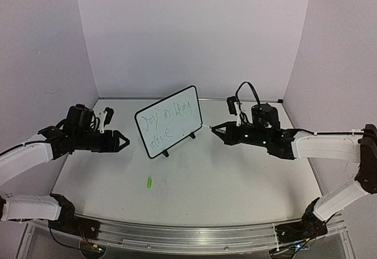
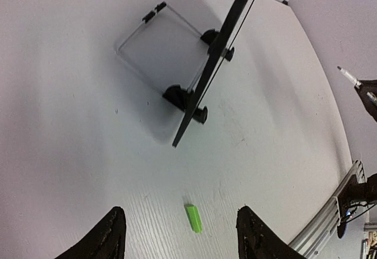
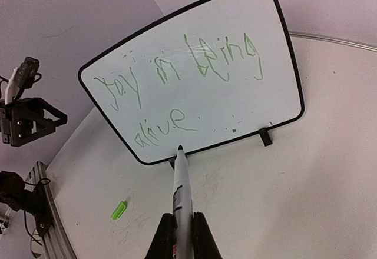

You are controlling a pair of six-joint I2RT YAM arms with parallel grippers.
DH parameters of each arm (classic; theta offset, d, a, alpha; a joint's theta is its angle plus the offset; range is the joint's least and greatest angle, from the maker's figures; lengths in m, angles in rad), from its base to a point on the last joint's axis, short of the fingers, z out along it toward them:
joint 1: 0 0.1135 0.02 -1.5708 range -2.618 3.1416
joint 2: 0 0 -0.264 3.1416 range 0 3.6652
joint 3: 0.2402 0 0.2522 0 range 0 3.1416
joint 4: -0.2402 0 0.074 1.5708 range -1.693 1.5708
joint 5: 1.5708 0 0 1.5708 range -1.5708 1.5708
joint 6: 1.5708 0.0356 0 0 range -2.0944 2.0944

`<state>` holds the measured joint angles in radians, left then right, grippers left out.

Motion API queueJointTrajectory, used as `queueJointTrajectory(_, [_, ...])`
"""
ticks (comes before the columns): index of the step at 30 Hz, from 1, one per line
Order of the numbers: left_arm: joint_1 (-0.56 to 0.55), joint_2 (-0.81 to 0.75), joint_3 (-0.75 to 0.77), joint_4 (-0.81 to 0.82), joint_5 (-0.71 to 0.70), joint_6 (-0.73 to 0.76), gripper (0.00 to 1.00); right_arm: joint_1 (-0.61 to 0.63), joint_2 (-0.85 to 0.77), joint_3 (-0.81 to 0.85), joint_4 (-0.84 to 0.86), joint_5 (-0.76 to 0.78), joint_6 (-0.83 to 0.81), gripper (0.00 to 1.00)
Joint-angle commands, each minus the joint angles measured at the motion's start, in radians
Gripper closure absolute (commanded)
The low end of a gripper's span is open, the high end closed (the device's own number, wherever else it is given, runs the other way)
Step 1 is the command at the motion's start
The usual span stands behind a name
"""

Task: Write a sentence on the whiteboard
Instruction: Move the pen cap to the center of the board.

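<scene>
Right gripper (image 3: 181, 228) clenches marker (image 3: 180, 179) — left gripper (image 2: 181, 221), released, sees whiteboard (image 3: 265, 94) edge-on, sentence (image 3: 177, 88) hidden.

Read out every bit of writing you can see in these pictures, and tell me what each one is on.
"joy in being" - top line of the sentence, green handwriting on the whiteboard.
"alive" - second line, lower left of the same board.
On the marker, any print on the barrel is too small to read.
Nothing else legible in any view.

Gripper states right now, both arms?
Left gripper: open, holding nothing.
Right gripper: closed on the marker.
</scene>
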<state>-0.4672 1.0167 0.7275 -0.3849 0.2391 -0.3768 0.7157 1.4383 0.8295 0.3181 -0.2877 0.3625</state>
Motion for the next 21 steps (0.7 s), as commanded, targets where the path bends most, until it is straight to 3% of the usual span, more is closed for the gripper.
queueJointTrajectory(1, [-0.076,-0.082,-0.157,0.123,-0.044,-0.261,0.37,0.001,-0.057,-0.038,0.001,0.031,0.027,1.0])
queueJointTrajectory(6, [-0.146,-0.092,-0.279,0.22,-0.04,-0.384,0.36,0.012,-0.062,-0.053,0.002,0.042,0.049,1.0])
queueJointTrajectory(21, [-0.251,0.087,-0.357,0.446,0.006,-0.453,0.33,0.066,-0.023,-0.04,0.022,0.08,0.07,1.0])
